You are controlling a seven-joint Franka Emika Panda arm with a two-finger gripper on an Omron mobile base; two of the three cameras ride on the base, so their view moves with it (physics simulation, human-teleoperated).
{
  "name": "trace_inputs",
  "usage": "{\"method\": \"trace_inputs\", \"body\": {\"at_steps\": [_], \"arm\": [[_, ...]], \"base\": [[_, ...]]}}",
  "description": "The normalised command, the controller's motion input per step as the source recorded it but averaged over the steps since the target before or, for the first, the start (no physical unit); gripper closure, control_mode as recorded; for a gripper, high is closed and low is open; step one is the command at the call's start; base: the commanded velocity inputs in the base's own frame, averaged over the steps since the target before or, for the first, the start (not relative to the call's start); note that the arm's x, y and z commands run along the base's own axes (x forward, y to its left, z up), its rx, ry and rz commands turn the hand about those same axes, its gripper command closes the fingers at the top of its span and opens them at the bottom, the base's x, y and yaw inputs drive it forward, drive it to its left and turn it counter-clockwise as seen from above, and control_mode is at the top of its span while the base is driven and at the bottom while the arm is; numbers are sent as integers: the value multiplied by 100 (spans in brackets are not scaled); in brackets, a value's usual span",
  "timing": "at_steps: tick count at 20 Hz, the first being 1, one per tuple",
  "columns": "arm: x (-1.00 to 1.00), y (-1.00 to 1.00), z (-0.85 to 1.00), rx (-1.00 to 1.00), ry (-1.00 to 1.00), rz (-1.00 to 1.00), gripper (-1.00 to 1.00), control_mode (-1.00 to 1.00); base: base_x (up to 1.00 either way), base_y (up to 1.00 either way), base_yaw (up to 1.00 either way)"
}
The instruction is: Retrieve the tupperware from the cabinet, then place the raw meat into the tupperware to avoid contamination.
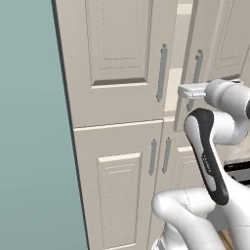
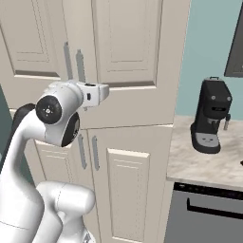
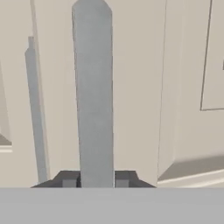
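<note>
The pincer (image 3: 96, 179) pinches the grey handle (image 3: 92, 96) of the upper right cabinet door (image 1: 215, 49), which stands slightly ajar. Tub and meat aren't visible; fetching and loading both remain, I judge.

A tall beige cabinet (image 1: 117, 136) with raised-panel doors fills the frame, teal wall at its left. The white arm's gripper (image 1: 188, 91) reaches in from the right, closed on a grey bar handle (image 1: 197, 71) of the upper right door, which stands slightly ajar.
</note>
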Motion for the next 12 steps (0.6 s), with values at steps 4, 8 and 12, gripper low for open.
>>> {"method": "trace_inputs", "body": {"at_steps": [4,8,12], "arm": [[-44,-37,-7,0,1,0,100,-100],[-40,-38,-6,0,3,0,100,-100],[-39,-38,-5,0,4,0,100,-100]], "base": [[0,0,0],[0,0,0],[0,0,0]]}}
